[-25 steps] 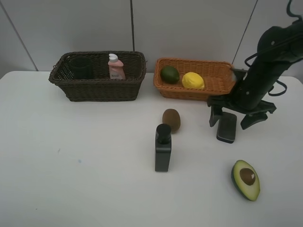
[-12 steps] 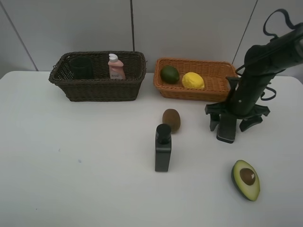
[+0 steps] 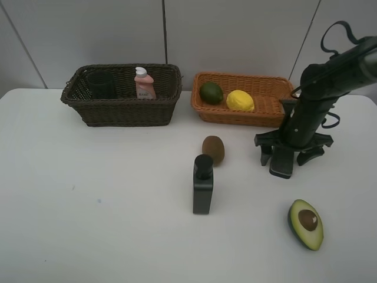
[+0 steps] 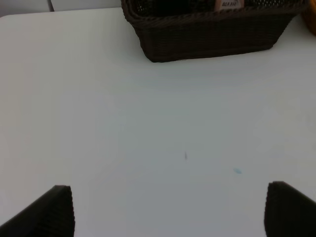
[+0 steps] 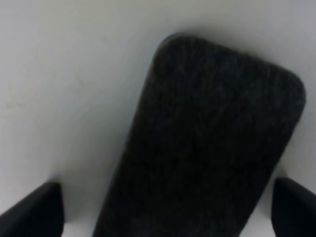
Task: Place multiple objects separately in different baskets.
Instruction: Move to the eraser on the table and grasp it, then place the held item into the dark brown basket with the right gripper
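Note:
The dark pad (image 3: 282,161) lies flat on the table, right of centre. My right gripper (image 3: 286,155) is low over it, open, with a finger on each side; the right wrist view shows the pad (image 5: 202,148) filling the space between the fingertips (image 5: 32,210). The dark brown basket (image 3: 123,112) holds the grey cup (image 3: 101,84) and the pink bottle (image 3: 144,84). The orange-tan basket (image 3: 235,115) holds the lime (image 3: 211,92) and the lemon (image 3: 240,100). The kiwi (image 3: 213,149), the black bottle (image 3: 202,184) and the halved avocado (image 3: 306,224) are on the table. My left gripper (image 4: 168,212) is open and empty above bare table.
The dark brown basket (image 4: 207,34) is ahead of my left gripper in the left wrist view. The right arm (image 3: 318,88) rises beside the orange-tan basket's right end. A white wall stands behind the baskets.
My right gripper has moved slightly left and down, so that its open fingers now straddle the pad. The arm stands more upright. Nothing else moved.

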You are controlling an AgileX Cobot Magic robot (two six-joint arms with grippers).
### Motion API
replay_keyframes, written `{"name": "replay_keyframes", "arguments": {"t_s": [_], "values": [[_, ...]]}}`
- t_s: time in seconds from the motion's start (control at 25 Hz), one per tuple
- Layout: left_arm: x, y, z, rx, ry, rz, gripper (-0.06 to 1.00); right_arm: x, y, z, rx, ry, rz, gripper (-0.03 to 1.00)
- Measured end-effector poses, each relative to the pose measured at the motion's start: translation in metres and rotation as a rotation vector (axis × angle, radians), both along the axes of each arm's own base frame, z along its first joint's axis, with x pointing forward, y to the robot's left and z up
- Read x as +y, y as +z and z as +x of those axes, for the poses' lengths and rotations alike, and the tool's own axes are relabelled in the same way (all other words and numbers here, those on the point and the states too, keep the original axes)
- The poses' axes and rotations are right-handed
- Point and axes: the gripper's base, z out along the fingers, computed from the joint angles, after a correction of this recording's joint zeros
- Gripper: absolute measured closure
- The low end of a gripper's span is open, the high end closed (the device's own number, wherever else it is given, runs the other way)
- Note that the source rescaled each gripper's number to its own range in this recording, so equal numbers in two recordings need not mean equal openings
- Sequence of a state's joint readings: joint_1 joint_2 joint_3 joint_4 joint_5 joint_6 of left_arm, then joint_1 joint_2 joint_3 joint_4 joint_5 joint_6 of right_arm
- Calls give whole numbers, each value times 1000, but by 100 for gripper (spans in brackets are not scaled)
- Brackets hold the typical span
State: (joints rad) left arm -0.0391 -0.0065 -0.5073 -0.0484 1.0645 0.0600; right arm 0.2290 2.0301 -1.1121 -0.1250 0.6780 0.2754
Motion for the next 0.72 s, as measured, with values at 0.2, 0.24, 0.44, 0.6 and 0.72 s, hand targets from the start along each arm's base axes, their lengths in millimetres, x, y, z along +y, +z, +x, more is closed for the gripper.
{"name": "replay_keyframes", "arguments": {"t_s": [0.2,0.24,0.44,0.6,0.72], "values": [[0,0,0,0,0,0,-5,0,0,0,1,3,-1,52],[0,0,0,0,0,0,-5,0,0,0,2,11,-1,55],[0,0,0,0,0,0,-5,0,2,-2,18,46,-8,55],[0,0,0,0,0,0,-5,-1,26,-2,-33,45,3,55],[0,0,0,0,0,0,-5,0,63,-6,-127,32,40,55]]}}
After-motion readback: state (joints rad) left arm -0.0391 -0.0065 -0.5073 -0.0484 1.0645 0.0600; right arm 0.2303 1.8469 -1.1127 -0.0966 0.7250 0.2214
